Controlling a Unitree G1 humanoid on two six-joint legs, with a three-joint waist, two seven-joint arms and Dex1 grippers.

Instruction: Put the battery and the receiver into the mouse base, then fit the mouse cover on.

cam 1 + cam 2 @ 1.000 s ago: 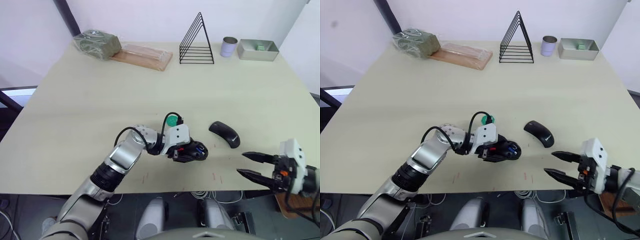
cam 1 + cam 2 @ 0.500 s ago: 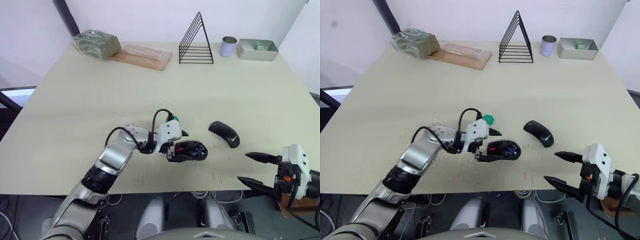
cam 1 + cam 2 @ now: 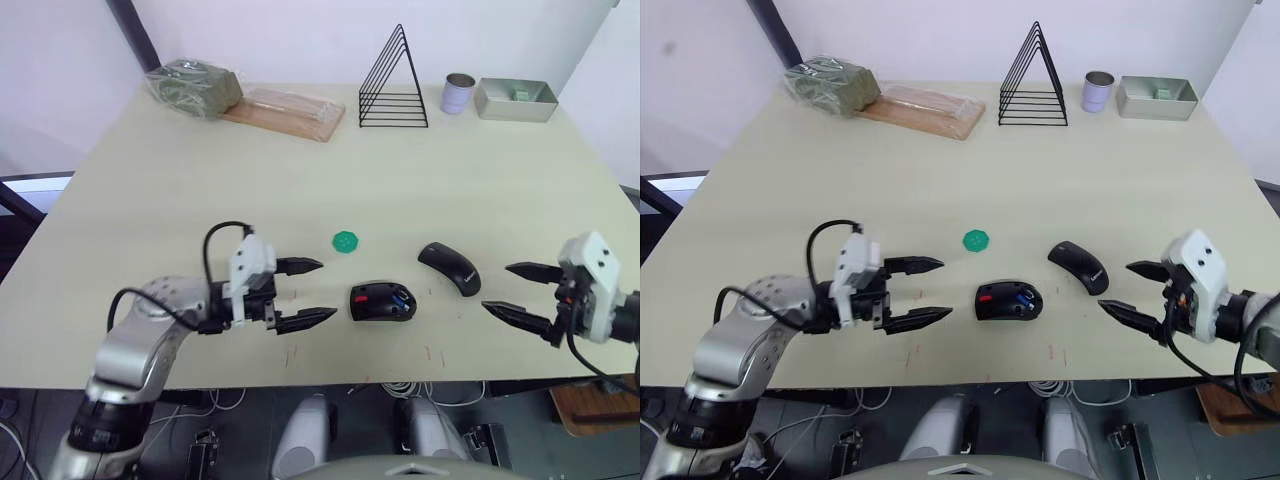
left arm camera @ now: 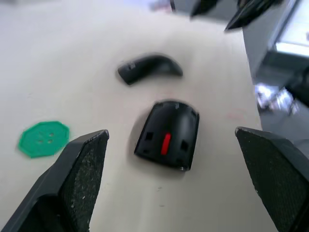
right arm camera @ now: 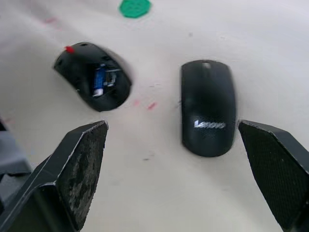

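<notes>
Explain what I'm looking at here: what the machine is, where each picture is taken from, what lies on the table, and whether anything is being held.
This is a humanoid robot with two arms. Two pictures come from cameras in its head, looking down over the table; the other two come from cameras on its wrists, looking along each arm's fingers. The left end effector and the right end effector are both open and hold nothing. Between them lies the mouse base, open, with the blue battery inside. Beside it, apart, lies the mouse cover. A green disc lies nearby. At the far edge stand a wire rack, a cup and a tray.
</notes>
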